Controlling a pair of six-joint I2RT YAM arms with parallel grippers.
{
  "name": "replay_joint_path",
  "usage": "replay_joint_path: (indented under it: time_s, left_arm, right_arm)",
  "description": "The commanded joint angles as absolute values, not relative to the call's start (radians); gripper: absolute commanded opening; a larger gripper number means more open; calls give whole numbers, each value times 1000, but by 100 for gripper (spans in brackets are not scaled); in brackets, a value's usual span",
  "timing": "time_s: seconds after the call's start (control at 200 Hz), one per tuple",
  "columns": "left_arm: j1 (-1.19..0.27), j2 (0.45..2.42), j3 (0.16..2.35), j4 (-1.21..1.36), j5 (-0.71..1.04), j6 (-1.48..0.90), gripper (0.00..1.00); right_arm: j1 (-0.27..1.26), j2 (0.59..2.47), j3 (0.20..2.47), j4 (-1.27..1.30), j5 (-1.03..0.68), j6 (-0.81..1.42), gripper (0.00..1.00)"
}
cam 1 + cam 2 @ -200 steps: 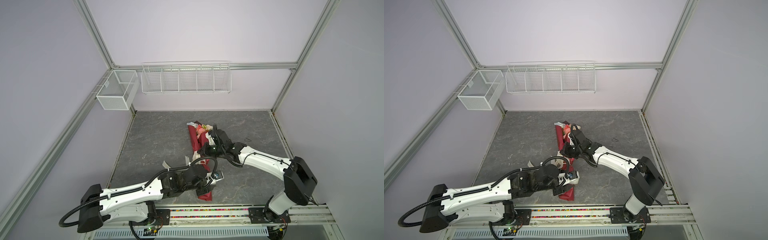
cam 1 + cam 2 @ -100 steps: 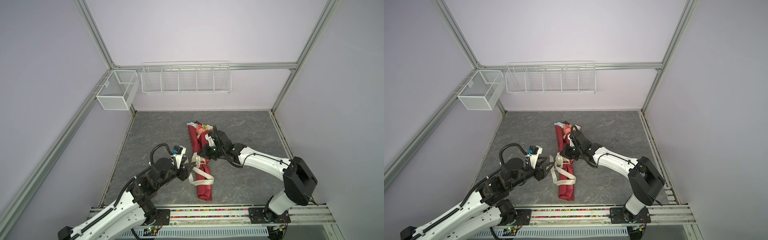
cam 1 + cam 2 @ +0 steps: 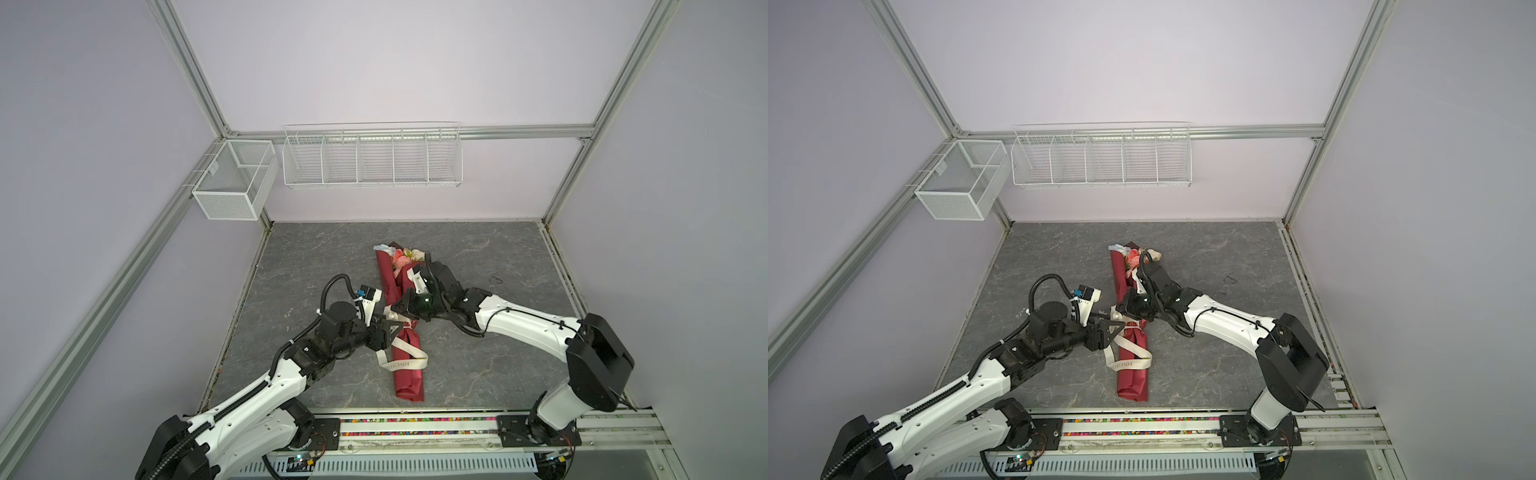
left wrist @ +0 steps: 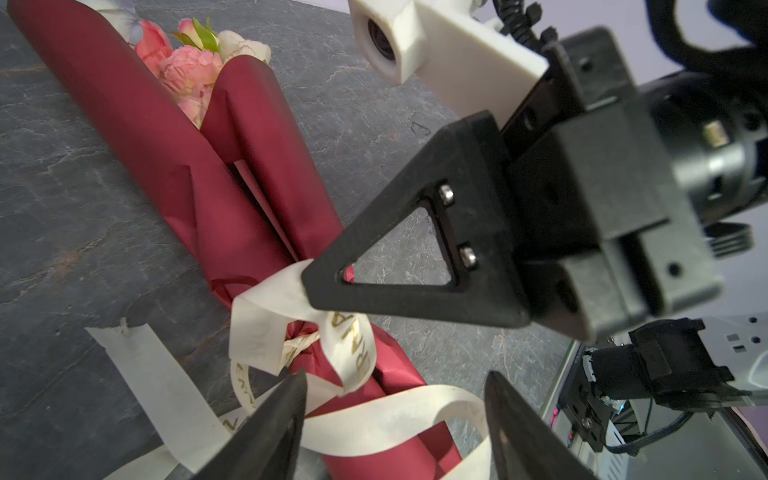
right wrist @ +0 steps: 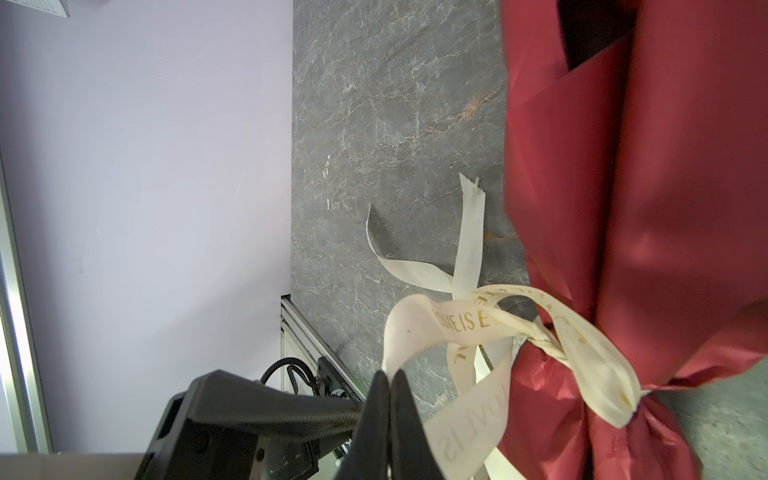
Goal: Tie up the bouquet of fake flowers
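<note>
Right jaws clamped on looped ribbon, left jaws open, bouquet seemingly just beneath them

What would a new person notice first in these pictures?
A dark-red bouquet of fake flowers lies in the middle of the grey table, blooms at the far end. A cream ribbon is looped around its waist; the right tool is shut on one loop, the left tool open beside it.

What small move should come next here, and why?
Probably close the left gripper on the slack strand of cream printed ribbon just ahead of its open jaws. The right gripper is shut on a ribbon loop, and the knot around the dark-red paper-wrapped bouquet of fake flowers looks loose, so pulling needs a second grip.
</note>
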State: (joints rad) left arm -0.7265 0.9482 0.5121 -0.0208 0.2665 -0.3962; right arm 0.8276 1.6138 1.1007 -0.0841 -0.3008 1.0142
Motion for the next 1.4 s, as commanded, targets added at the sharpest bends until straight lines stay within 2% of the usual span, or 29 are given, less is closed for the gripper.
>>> replay_joint_path:
  time_s: [0.0, 0.235, 0.48, 0.685, 0.885, 1.06, 1.105, 1.235, 1.35, 1.395]
  left_arm:
    - [-719, 972, 507, 37, 282, -405, 68]
    - [-719, 1030, 484, 107, 328, -435, 66]
    - [-719, 1066, 497, 92, 299, -434, 59]
    - [-718, 1083, 503, 116, 245, -419, 59]
    - [-716, 1097, 529, 106, 209, -397, 34]
    - [-715, 1079, 516, 109, 197, -402, 3]
    - [-715, 1075, 510, 120, 197, -405, 0]
    - [-715, 1069, 509, 115, 202, -404, 0]
    - [-715, 1052, 505, 103, 196, -400, 0]
    - [-715, 1043, 502, 98, 193, -399, 0]
  right_arm:
    - [835, 1577, 1094, -75, -298, 1031, 7]
    - [833, 1582, 1104, -67, -305, 1032, 7]
    - [834, 1584, 1092, -41, -311, 1050, 7]
    - [834, 1578, 1091, -42, -310, 1058, 7]
    - [834, 1572, 1091, -44, -316, 1059, 10]
    - [835, 1526, 1070, -97, -286, 1036, 12]
    - [834, 1512, 1060, -101, -285, 1033, 13]
    - [834, 1472, 1031, -138, -269, 1016, 17]
    - [836, 1433, 1009, -221, -253, 989, 36]
    - [842, 1408, 993, -277, -224, 978, 39]
